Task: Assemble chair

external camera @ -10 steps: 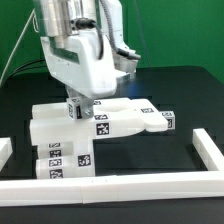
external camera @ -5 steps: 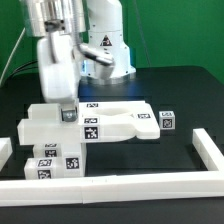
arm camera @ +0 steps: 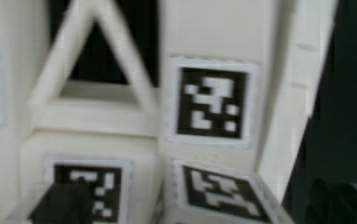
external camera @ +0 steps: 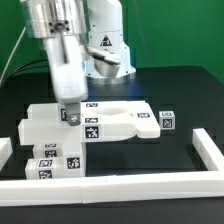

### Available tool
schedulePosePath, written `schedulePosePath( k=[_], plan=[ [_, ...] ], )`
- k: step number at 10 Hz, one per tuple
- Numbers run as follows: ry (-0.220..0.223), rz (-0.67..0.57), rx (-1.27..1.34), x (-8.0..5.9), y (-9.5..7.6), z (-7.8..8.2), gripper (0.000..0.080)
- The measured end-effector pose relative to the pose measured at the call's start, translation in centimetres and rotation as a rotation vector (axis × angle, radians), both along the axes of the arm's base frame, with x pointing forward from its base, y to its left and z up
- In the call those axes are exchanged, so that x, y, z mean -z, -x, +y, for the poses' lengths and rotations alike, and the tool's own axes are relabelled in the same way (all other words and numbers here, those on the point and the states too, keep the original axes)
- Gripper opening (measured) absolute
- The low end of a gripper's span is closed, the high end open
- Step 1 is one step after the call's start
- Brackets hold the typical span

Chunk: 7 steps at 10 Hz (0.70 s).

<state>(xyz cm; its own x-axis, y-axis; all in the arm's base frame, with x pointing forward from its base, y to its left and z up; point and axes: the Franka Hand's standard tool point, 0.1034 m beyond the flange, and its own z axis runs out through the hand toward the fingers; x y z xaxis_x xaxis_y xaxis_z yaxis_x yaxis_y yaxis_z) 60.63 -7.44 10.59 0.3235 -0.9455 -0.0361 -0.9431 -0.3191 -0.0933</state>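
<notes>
The chair's matte-white parts (external camera: pixel 112 122) lie joined in a cluster on the black table, with black-and-white tags on their faces. A taller tagged block (external camera: pixel 58 152) stands at the cluster's front, towards the exterior view's left. One small tagged cube (external camera: pixel 168 121) sits apart on the exterior view's right. My gripper (external camera: pixel 68 114) points straight down onto the cluster's left part. The wrist view is filled by a white part with tags (arm camera: pixel 214 98). There my gripper (arm camera: pixel 193 208) stands open around it, with one dark finger (arm camera: pixel 54 202) beside a tag. The other finger is not clearly shown.
A long plain white border rail (external camera: pixel 120 184) runs along the front and turns up the exterior view's right side (external camera: pixel 208 148). A short rail piece (external camera: pixel 5 150) lies at the left edge. The robot's base (external camera: pixel 105 50) stands behind the parts.
The arm has swung upright and shifted slightly toward the exterior view's left. The jaws have spread apart. The joined chair parts have shifted slightly toward the exterior view's left.
</notes>
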Motion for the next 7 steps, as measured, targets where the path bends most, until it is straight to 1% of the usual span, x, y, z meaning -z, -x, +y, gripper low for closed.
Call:
schedulePosePath(
  k=[1,2,5,6,7],
  plan=[
    [0.005,-0.004,-0.181,-0.14,0.01,-0.31,0.0641],
    [0.013,-0.006,-0.306,-0.16,0.13,-0.33,0.0641],
    [0.036,-0.018,-0.502,-0.09,0.26,-0.51,0.0648],
    [0.054,-0.013,-0.599,-0.11,0.22,-0.41,0.0648],
    [0.096,0.001,-0.777,-0.18,0.03,0.16,0.0648]
  ],
)
